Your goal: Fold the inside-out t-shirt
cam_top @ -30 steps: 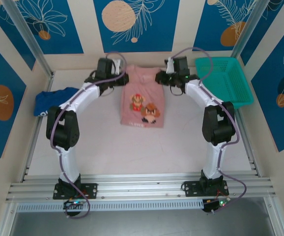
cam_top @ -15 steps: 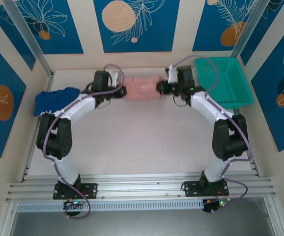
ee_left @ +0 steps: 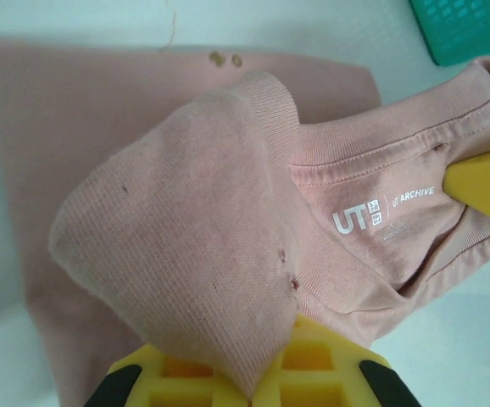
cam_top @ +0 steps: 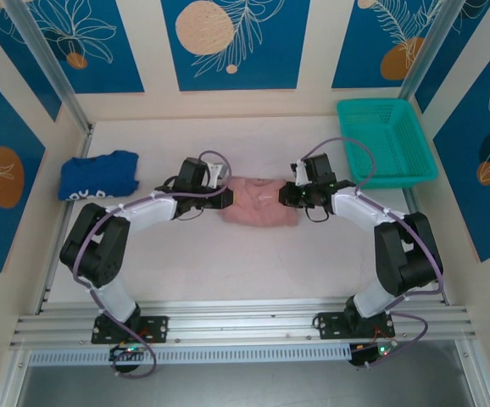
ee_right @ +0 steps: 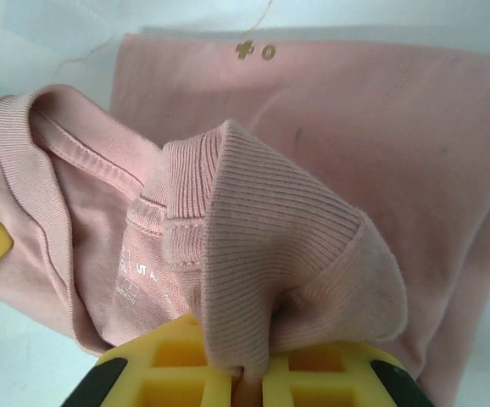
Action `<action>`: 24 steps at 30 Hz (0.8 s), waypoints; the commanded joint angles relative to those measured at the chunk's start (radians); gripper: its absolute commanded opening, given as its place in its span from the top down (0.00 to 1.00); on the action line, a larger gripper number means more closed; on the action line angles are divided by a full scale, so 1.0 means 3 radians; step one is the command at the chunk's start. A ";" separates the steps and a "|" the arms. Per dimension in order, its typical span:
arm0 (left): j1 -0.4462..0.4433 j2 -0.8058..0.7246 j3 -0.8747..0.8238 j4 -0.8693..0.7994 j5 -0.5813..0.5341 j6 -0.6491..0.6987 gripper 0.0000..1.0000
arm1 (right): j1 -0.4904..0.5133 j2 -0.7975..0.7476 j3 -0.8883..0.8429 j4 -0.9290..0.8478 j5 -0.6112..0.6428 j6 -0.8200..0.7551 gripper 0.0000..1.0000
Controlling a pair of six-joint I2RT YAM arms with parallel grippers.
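- Holding the top end of the dusty-pink t-shirt (cam_top: 259, 203) up over the white table (cam_top: 245, 263), about midway between the side walls and directly between the two arms.
- Clamping the left gripper (cam_top: 228, 194) onto the t-shirt's left end, jaws clenched tight on a thick fold of ribbed collar fabric that is bulging up over the yellow fingers in the left wrist view.
- Clamping the right gripper (cam_top: 286, 196) onto the t-shirt's right end, jaws likewise pinched together on a ribbed collar fold, the cloth puffing out above them in the right wrist view.
- Pointing the two grippers at each other across the garment, both arms reaching in low from either side.
- Showing the neckline turned upward, with the white printed neck label (ee_left: 381, 212) reading "UT ARCHIVE" facing the left wrist camera and the collar seam stitching exposed.
- Spreading a flatter layer of the same pink cloth on the table behind the raised collar, with two tiny dark marks near its far edge.
- Catching a yellow fingertip of the opposite gripper at the edge of each wrist view, touching the neckline.
- Leaving the blue garment (cam_top: 98, 175) folded by the table's left edge, well apart from the pink t-shirt.
- Keeping the teal basket (cam_top: 386, 140) at the far right corner, also well apart.
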 commanded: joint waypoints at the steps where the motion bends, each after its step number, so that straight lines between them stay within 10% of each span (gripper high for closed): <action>1: 0.0016 0.0055 0.0242 0.0045 -0.0009 0.0232 1.00 | -0.0043 -0.0022 0.0169 -0.0143 0.0110 -0.0128 0.99; 12: 0.0081 0.1014 0.1263 -0.0479 -0.0502 0.0469 0.89 | -0.0298 0.0834 0.0865 -0.0425 0.0236 -0.0216 0.89; 19: 0.0190 0.1241 0.1682 -0.0925 -0.0830 0.0417 0.48 | -0.0341 0.1218 0.1405 -0.0844 0.0491 -0.0344 0.49; 24: 0.0195 0.0949 0.1371 -0.0978 -0.0755 0.0308 0.21 | -0.0318 0.0843 0.1157 -0.0849 0.0455 -0.0335 0.38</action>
